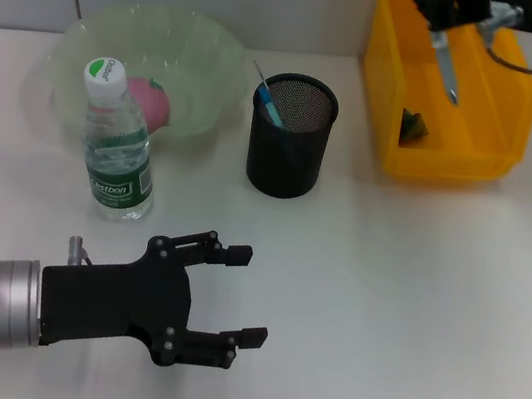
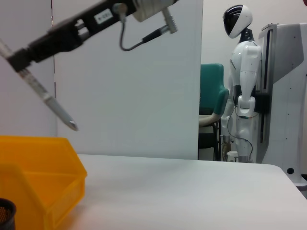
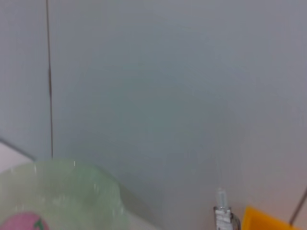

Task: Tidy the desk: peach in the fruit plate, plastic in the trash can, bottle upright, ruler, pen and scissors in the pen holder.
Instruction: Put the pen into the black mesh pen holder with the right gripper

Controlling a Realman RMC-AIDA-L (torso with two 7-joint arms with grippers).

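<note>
My right gripper (image 1: 442, 20) is shut on a slim grey ruler (image 1: 448, 64) and holds it hanging, tip down, over the yellow trash can (image 1: 475, 157). The ruler also shows in the left wrist view (image 2: 53, 103) and its tip in the right wrist view (image 3: 222, 211). A dark green plastic scrap (image 1: 414, 127) lies in the can. The black mesh pen holder (image 1: 289, 153) holds a blue pen (image 1: 267, 101). The bottle (image 1: 118, 151) stands upright. The pink peach (image 1: 150, 100) lies in the green fruit plate (image 1: 212, 59). My left gripper (image 1: 253, 296) is open and empty above the near table. Scissors are not in view.
The bottle stands just in front of the plate, left of the pen holder. The trash can stands at the back right against the wall. The left wrist view shows a white humanoid robot (image 2: 242, 81) and a teal chair (image 2: 213, 91) beyond the table's far edge.
</note>
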